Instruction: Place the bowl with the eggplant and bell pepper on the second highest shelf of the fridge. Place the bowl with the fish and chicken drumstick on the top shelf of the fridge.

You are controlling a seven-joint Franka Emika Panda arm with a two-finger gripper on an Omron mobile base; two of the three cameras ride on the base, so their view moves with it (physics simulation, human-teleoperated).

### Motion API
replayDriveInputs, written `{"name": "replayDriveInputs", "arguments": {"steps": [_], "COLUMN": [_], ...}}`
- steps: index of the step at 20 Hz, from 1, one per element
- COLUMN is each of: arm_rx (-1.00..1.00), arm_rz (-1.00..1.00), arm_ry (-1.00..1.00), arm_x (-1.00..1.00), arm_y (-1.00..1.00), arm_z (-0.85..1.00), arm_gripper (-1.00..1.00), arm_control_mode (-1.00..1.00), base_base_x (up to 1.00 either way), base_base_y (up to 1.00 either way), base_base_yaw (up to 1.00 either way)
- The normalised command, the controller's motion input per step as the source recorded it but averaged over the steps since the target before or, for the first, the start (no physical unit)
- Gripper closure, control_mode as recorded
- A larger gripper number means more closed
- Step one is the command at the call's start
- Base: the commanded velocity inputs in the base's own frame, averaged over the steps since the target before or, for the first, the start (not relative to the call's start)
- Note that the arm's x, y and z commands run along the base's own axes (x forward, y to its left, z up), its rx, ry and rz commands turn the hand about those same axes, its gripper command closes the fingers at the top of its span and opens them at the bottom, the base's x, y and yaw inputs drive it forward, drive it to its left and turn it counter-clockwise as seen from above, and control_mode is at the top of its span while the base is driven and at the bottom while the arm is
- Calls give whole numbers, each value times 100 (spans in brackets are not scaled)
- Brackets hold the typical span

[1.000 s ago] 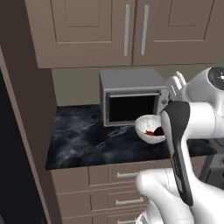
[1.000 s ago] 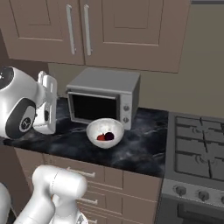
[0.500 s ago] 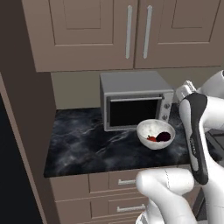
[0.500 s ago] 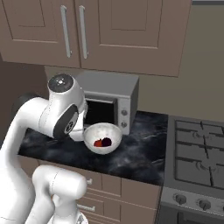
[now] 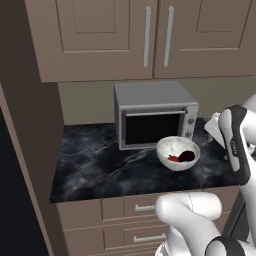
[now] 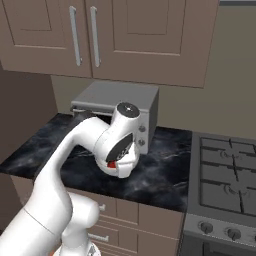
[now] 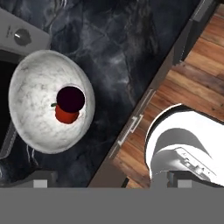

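Note:
The white bowl (image 5: 178, 152) with the dark purple eggplant (image 7: 71, 98) and the red bell pepper (image 7: 66, 115) stands on the black marble counter (image 5: 100, 160), in front of the toaster oven. My gripper (image 5: 212, 131) hovers just right of that bowl, above the counter's front part. In the hand view the bowl (image 7: 50, 107) lies to the left, and my gripper (image 7: 109, 181) is open with nothing between its fingertips. In the right base view my arm covers most of the bowl (image 6: 111, 164). The bowl with fish and chicken drumstick is out of view, and the fridge shows at the left edge of the left base view.
A grey toaster oven (image 5: 152, 115) stands at the back of the counter under brown wall cabinets (image 5: 150, 35). A gas stove (image 6: 225, 175) adjoins the counter on the right. Drawers (image 7: 131, 127) and wooden floor lie below the counter's edge.
My arm has swung from the left across the front of the bowl, so the hand now hangs to the bowl's right. The bowl has not moved and the gripper has stayed open.

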Motion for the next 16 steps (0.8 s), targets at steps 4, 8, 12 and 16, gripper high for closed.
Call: {"name": "replayDriveInputs", "arguments": {"steps": [4, 8, 12, 16], "arm_rx": [0, 0, 0, 0], "arm_rz": [5, 3, 0, 0], "arm_ry": [7, 0, 0, 0], "arm_x": [3, 22, 42, 49], "arm_y": [3, 12, 17, 17], "arm_z": [-39, -54, -44, -40], "arm_gripper": [-100, -100, -100, -100], "arm_control_mode": [-100, -100, -100, -100], "base_base_x": [0, 0, 0, 0], "base_base_y": [0, 0, 0, 0], "base_base_yaw": [0, 0, 0, 0]}}
